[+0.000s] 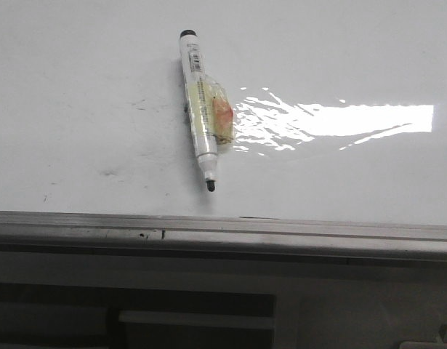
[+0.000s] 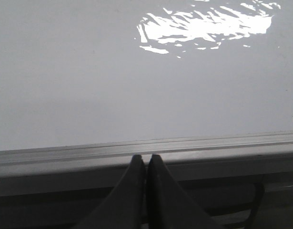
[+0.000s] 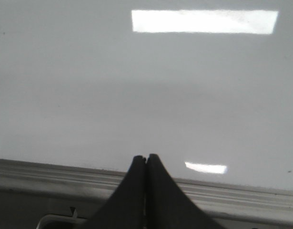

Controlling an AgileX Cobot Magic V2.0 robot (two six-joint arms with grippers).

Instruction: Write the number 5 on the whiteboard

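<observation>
The whiteboard (image 1: 78, 87) fills the front view, glossy white with faint grey smudges and a bright glare patch. A white marker (image 1: 199, 109) with a black cap end, bare black tip and yellow tape round its middle lies on it, tip toward the near rail. No number 5 shows on the board. Neither gripper shows in the front view. My left gripper (image 2: 146, 156) is shut and empty, its tips over the board's near rail. My right gripper (image 3: 146, 156) is shut and empty, its tips just past the rail over bare board (image 3: 89, 95).
A grey aluminium rail (image 1: 281, 231) runs along the board's near edge, also in the left wrist view (image 2: 65, 160) and the right wrist view (image 3: 241, 193). Below it is a dark frame with a light bar (image 1: 198, 320).
</observation>
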